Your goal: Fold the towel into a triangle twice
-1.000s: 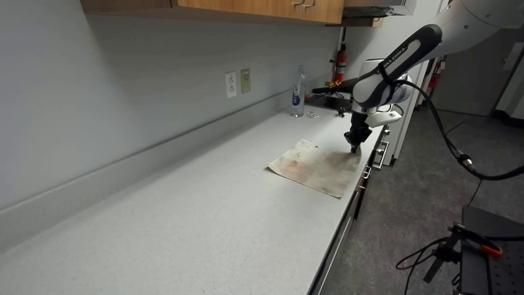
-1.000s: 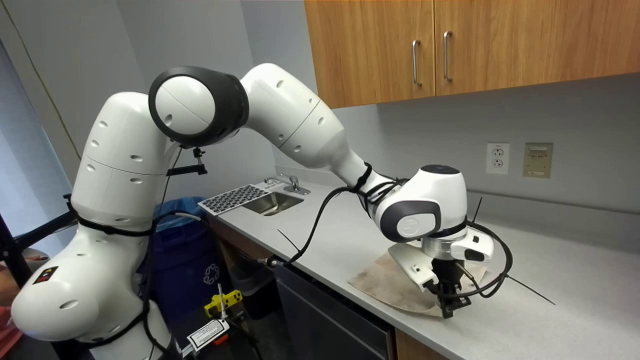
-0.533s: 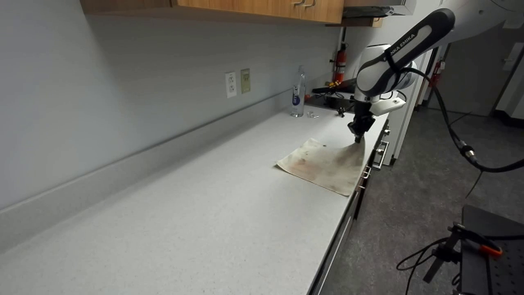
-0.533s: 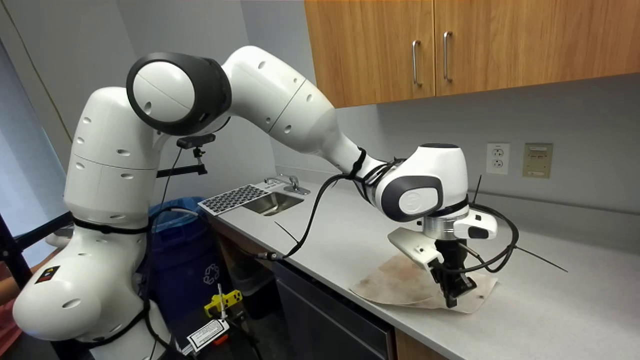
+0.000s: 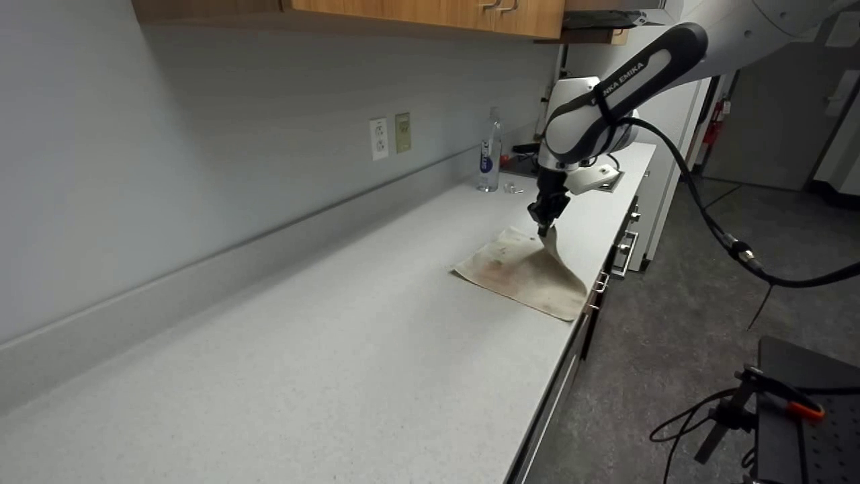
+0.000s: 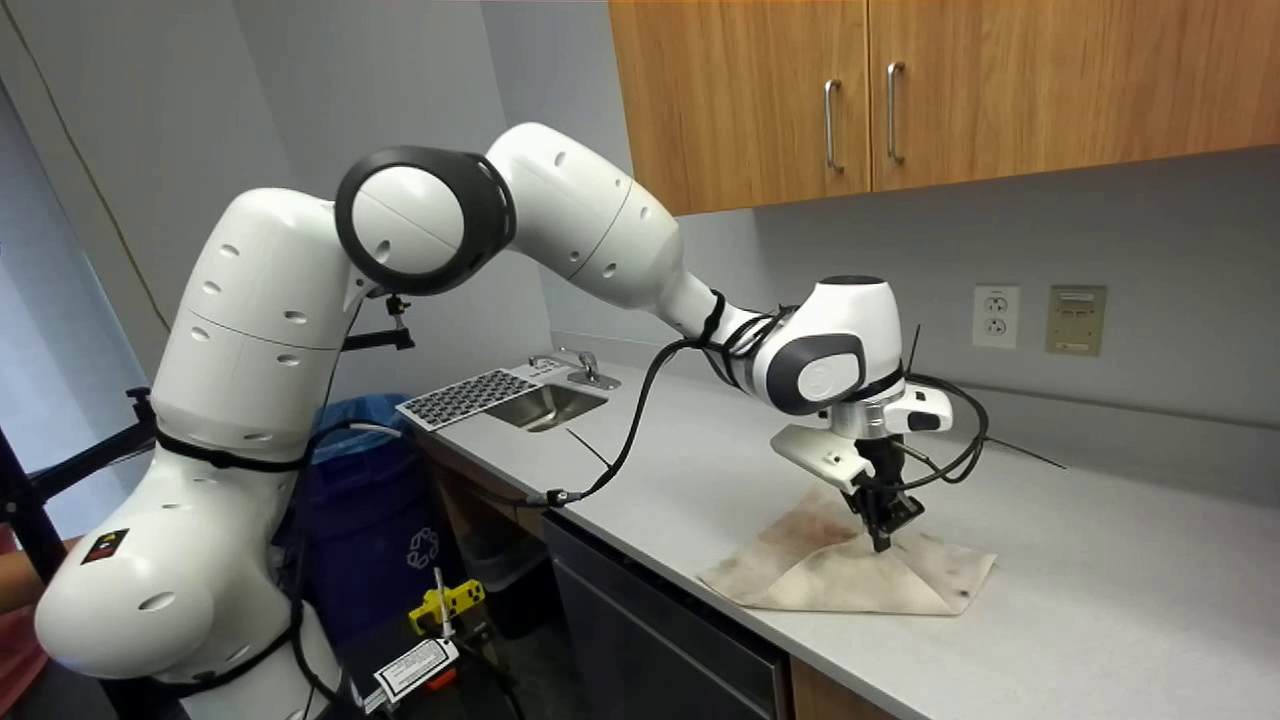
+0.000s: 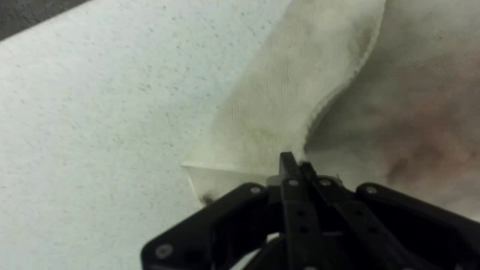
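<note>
The towel is a thin beige cloth with brown and reddish stains on the counter. It shows in both exterior views, and in an exterior view its lifted part curves up over the rest. My gripper is above the towel, pointing down; it also shows in an exterior view. In the wrist view the gripper is shut on the edge of the towel. The held part slopes up to the fingertips, and the stained flat part lies to the right. The pinched corner itself is hidden between the fingers.
A clear bottle stands by the wall, with a small clear item beside it. A sink is set in the counter. Wooden cabinets hang above. The counter's front edge runs close to the towel.
My gripper has risen with the towel's corner and moved from the counter's front edge inward over the towel. The held part now folds over. The whole towel shifted slightly earlier in the lift.
</note>
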